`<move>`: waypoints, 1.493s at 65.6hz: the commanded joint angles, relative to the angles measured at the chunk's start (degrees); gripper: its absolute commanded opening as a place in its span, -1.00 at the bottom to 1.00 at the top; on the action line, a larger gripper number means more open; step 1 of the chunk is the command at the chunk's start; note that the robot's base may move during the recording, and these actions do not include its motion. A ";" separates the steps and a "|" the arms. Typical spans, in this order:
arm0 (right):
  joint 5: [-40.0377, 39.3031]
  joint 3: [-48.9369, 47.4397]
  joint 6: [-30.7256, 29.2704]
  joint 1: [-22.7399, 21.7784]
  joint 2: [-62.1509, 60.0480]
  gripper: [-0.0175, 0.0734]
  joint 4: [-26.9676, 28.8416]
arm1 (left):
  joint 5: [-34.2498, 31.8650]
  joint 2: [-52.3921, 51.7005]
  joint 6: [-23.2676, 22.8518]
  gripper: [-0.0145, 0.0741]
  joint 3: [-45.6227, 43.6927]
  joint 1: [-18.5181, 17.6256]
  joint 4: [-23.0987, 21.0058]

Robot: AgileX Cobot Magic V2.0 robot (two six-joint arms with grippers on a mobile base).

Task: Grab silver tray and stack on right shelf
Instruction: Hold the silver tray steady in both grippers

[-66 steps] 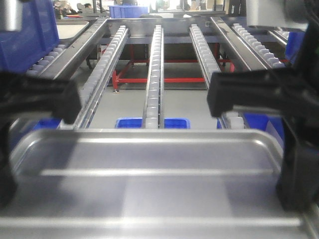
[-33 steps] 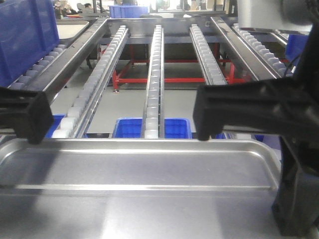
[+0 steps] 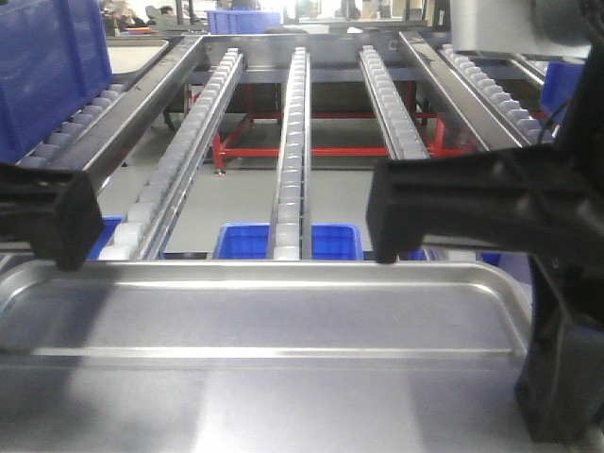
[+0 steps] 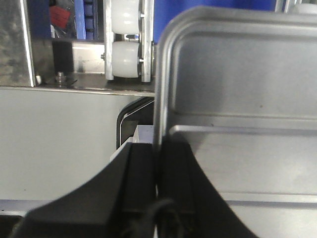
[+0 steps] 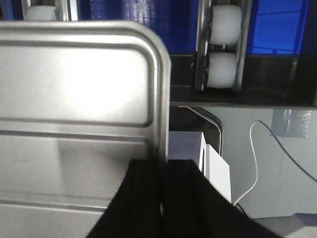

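Observation:
The silver tray (image 3: 264, 311) is held level in front of me, filling the lower front view, one rib showing across its floor. My left gripper (image 3: 57, 222) is shut on its left rim, the black fingers (image 4: 141, 173) pinching the rim (image 4: 157, 99) between them. At the other side my right gripper (image 3: 444, 212) is shut on the right rim (image 5: 161, 99), which runs between its black fingers (image 5: 143, 198). Just past the tray's far edge lies the left shelf: its steel front bar (image 4: 79, 82) with a screw, and white rollers (image 4: 125, 58) (image 5: 224, 67).
Long roller tracks (image 3: 293, 142) run away beyond the tray, with grey floor and a red frame (image 3: 283, 151) between them. A blue bin (image 3: 247, 241) sits under the rack. A big blue crate (image 3: 47, 75) stands at the left. A white cable (image 5: 257, 148) hangs at the right.
Since about two seconds ago the tray and both grippers have shifted left and slightly down in the front view. Over the last half second nothing visibly moved.

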 commanded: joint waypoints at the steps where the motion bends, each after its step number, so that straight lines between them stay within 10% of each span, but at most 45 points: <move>1: -1.15 -1.60 1.58 0.11 -0.92 -0.49 -1.98 | -1.17 -1.38 -0.33 -0.88 -1.61 -0.45 0.86; 98: -1.74 -1.60 1.67 0.11 0.07 -0.49 -2.11 | -0.41 -1.47 -0.33 -0.88 -1.72 -0.45 1.11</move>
